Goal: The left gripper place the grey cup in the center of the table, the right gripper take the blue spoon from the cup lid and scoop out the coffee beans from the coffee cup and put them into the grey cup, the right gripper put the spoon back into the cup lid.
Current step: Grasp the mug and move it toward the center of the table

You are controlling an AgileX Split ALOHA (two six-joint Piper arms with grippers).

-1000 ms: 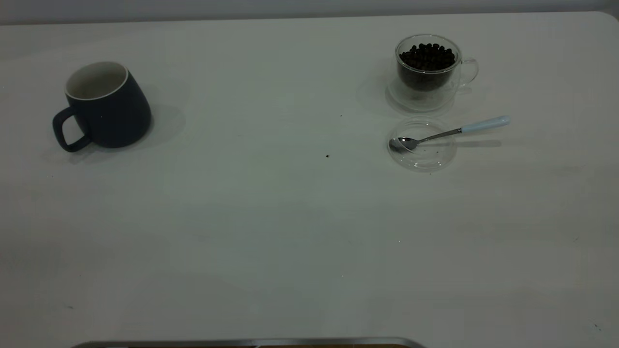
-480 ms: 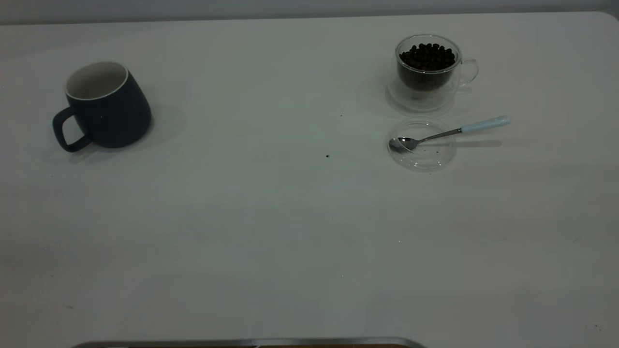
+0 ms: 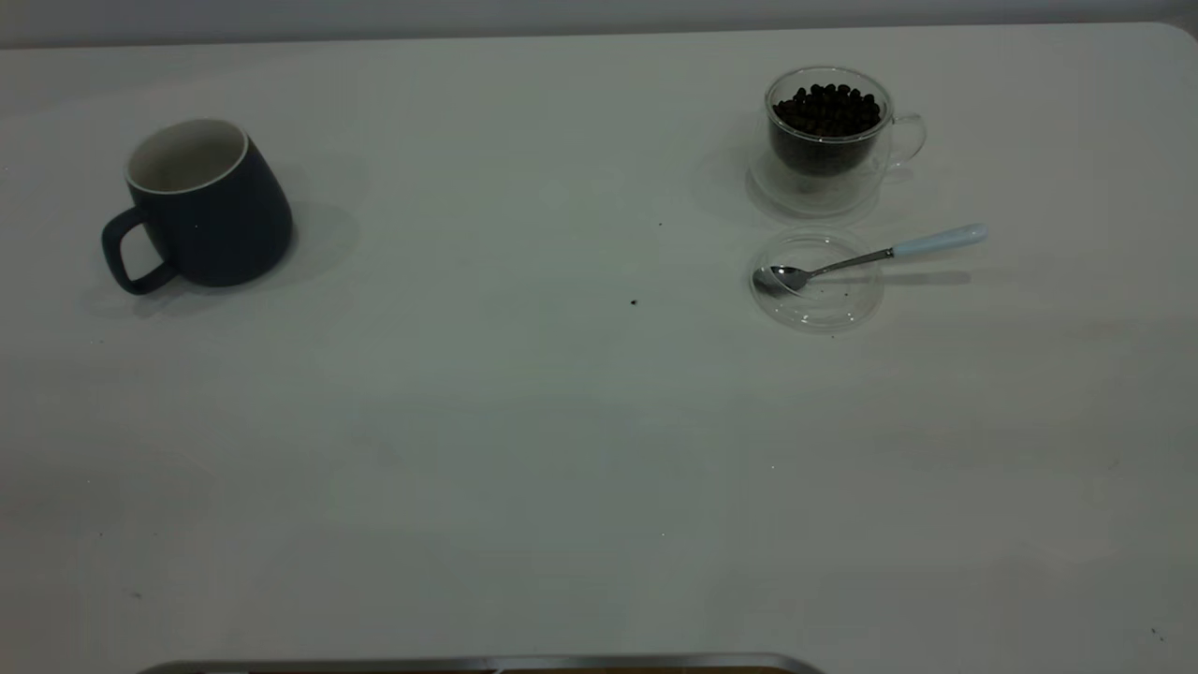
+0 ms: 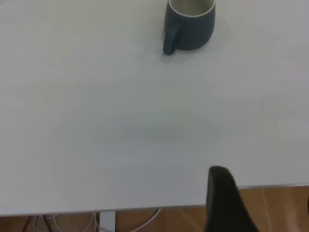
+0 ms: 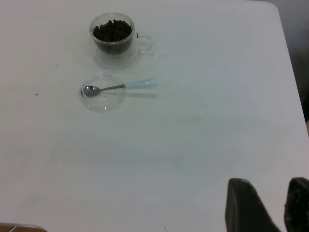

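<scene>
The grey cup (image 3: 201, 201) stands upright at the table's left, handle toward the front left; the left wrist view holds it far off (image 4: 189, 24). A glass coffee cup (image 3: 828, 131) of coffee beans stands at the back right. Just in front of it lies the clear cup lid (image 3: 817, 279), with the blue spoon (image 3: 880, 253) resting bowl-down in it and its pale blue handle pointing right. Neither gripper shows in the exterior view. My left gripper (image 4: 264, 193) hangs open over the table's near edge. My right gripper (image 5: 273, 186) is open and empty, far from the spoon (image 5: 118, 87).
A stray coffee bean (image 3: 634, 302) lies near the table's middle. A metal edge (image 3: 487, 663) runs along the front of the table. Cables (image 4: 72, 222) hang below the table's edge in the left wrist view.
</scene>
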